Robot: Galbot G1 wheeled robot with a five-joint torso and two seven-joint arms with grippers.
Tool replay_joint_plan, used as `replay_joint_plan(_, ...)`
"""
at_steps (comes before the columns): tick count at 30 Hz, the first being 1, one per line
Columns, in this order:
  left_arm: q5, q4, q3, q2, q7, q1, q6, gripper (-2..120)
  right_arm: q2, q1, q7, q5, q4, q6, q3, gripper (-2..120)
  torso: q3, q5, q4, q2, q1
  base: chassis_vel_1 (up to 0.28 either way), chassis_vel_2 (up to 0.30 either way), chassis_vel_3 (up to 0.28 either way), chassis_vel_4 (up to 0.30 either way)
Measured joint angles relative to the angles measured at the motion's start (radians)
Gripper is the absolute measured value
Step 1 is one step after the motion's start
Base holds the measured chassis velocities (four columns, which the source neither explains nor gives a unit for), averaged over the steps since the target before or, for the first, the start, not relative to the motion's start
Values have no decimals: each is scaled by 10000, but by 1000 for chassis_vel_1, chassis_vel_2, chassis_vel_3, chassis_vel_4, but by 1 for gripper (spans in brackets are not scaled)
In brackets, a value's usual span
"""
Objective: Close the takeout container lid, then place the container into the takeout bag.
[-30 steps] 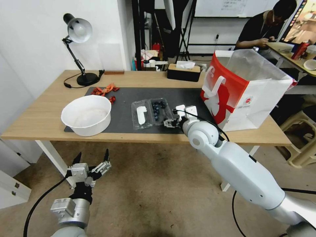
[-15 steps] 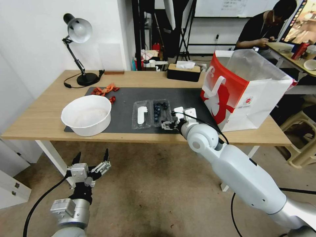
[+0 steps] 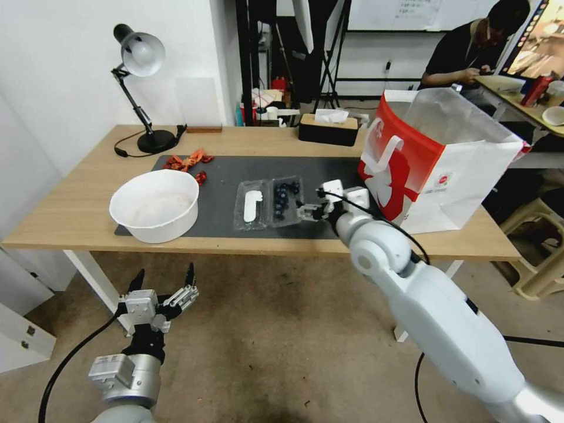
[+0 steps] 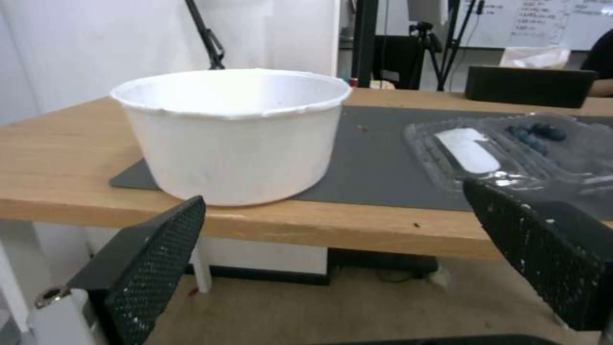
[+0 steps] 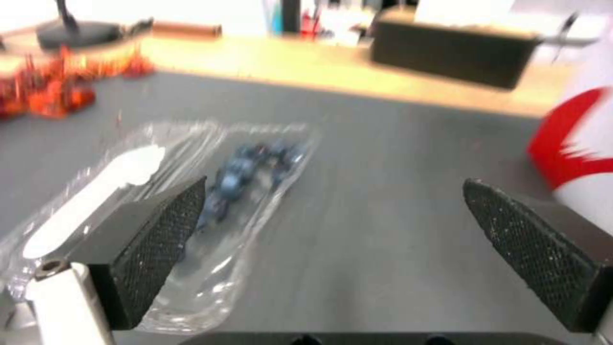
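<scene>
- The takeout container is seen lying open and flat on the dark mat, between the white bowl on its left and the takeout bag on its right.
- The lid, marked by its white label, is laid out to the left of the blueberry half and is not yet folded over.
- The right gripper is held just beside the container's right edge, its fingers spread apart with nothing between them; in the right wrist view the blueberries are seen just past one finger.
- The left gripper is parked low in front of the table, below the bowl, fingers released and empty.
- The bag is standing upright at the table's right end, mouth open, well apart from the container.
- Risks are judged as follows: the light clamshell could be pushed along the mat rather than gripped, since nothing braces it.
- Berries could be spilled if the fruit half is tipped before the lid is snapped shut.
- The thin plastic could be crushed by too firm a squeeze.
</scene>
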Motion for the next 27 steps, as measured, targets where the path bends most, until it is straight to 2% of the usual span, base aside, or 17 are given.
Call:
replay_joint_plan(2, -149, -24, 68, 71, 63, -13, 20, 100, 41, -1349, -746, -1018, 466, 1538, 757, 100, 0, 3, -6, 0, -1, 0, 0, 0, 0)
replay_joint_plan(3, -149, -24, 68, 71, 63, -13, 20, 100, 41, -1349, -746, -1018, 466, 1538, 757, 100, 0, 3, -6, 0, -1, 0, 0, 0, 0)
replay_joint_plan(5, -313, -18, 107, 192, 104, -51, 39, 100, 116, -2458, -1216, -1757, 793, 2956, 1261, 100, -1, -1, -1, 1, -1, 0, 0, 0, 0)
replay_joint_plan(6, -313, -18, 107, 192, 104, -51, 39, 100, 116, -2458, -1216, -1757, 793, 2956, 1261, 100, -1, -1, -1, 1, -1, 0, 0, 0, 0)
replay_joint_plan(8, -536, 80, 139, 368, 135, -158, 99, 100, 299, -3440, -1403, -2338, 1001, 3938, 1585, 100, 0, -2, 1, 1, 0, 0, 0, 0, 0)
replay_joint_plan(10, -588, 104, 164, 411, 141, -194, 133, 100, 376, -3775, -1441, -2504, 1064, 4240, 1688, 100, 0, -2, -1, 0, 0, 0, 0, 0, 0)
replay_joint_plan(13, -693, 140, 372, 500, 207, -293, 221, 100, 804, -5361, -1787, -3217, 1337, 5614, 2359, 100, 0, 0, 0, 1, -1, 0, 0, 0, 0)
replay_joint_plan(14, -693, 140, 372, 500, 207, -293, 221, 100, 804, -5361, -1787, -3217, 1337, 5614, 2359, 100, 0, 0, 0, 1, -1, 0, 0, 0, 0)
replay_joint_plan(17, -853, 185, 545, 587, 267, -372, 276, 100, 1237, -6571, -2186, -3701, 1449, 6761, 2965, 100, 0, -2, -3, 1, -1, 0, 0, 0, 0)
replay_joint_plan(18, -853, 185, 545, 587, 267, -372, 276, 100, 1237, -6571, -2186, -3701, 1449, 6761, 2965, 100, 0, -2, -3, 1, -1, 0, 0, 0, 0)
replay_joint_plan(19, -952, 205, 631, 631, 283, -418, 330, 100, 1465, -7172, -2388, -3977, 1443, 7306, 3251, 100, 0, -2, -1, 1, -1, 0, 0, 0, 0)
replay_joint_plan(22, -1214, 212, 804, 713, 290, -505, 506, 100, 1825, -8250, -2732, -4303, 1322, 8096, 3603, 100, 0, -1, -5, 2, -1, 0, 0, 0, 0)
replay_joint_plan(27, -1473, 145, 884, 694, 290, -515, 564, 100, 2029, -8749, -2961, -4517, 982, 8710, 3697, 100, 0, -1, -1, 1, -2, 0, 0, 0, 0)
